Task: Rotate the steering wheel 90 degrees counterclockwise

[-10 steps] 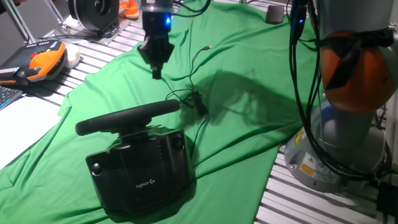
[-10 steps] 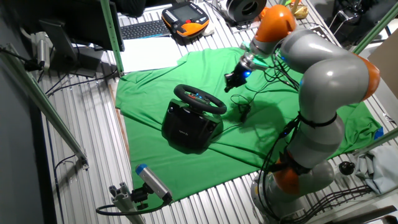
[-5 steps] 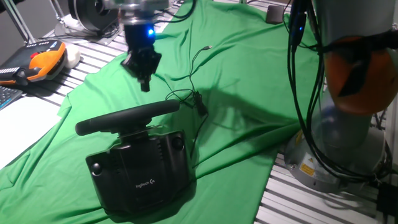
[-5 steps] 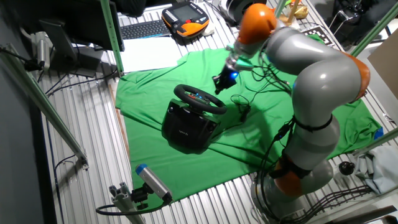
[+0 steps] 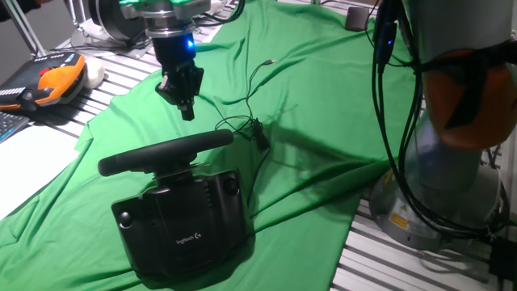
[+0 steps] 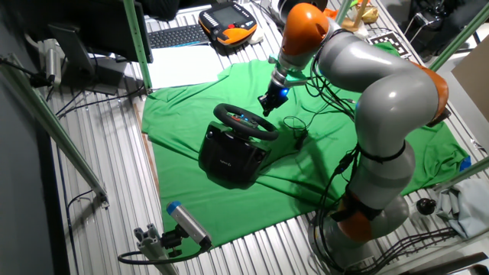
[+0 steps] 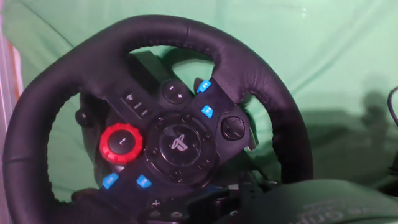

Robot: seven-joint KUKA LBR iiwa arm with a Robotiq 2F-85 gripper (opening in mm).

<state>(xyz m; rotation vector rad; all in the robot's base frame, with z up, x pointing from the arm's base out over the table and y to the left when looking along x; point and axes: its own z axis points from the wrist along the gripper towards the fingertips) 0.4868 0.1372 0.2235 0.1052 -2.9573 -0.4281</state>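
The steering wheel (image 5: 166, 153) is a black rim seen nearly edge-on, mounted on a boxy black Logitech base (image 5: 182, 222) that sits on a green cloth. It also shows in the other fixed view (image 6: 244, 122). My gripper (image 5: 186, 107) hangs above and just behind the rim, apart from it, with its fingers together and nothing held. It shows in the other fixed view (image 6: 266, 105) at the rim's far edge. In the hand view the wheel (image 7: 249, 68) fills the frame, with its button hub (image 7: 177, 140) and a red dial (image 7: 122, 143).
A black cable (image 5: 254, 129) lies on the cloth (image 5: 323, 105) right of the wheel. An orange teach pendant (image 5: 56, 77) and a keyboard (image 6: 176, 34) lie beyond the cloth. The arm's own base (image 5: 452, 162) stands at the right.
My gripper has moved left across the cloth, from behind the wheel's right end to behind its middle. The wheel has not turned.
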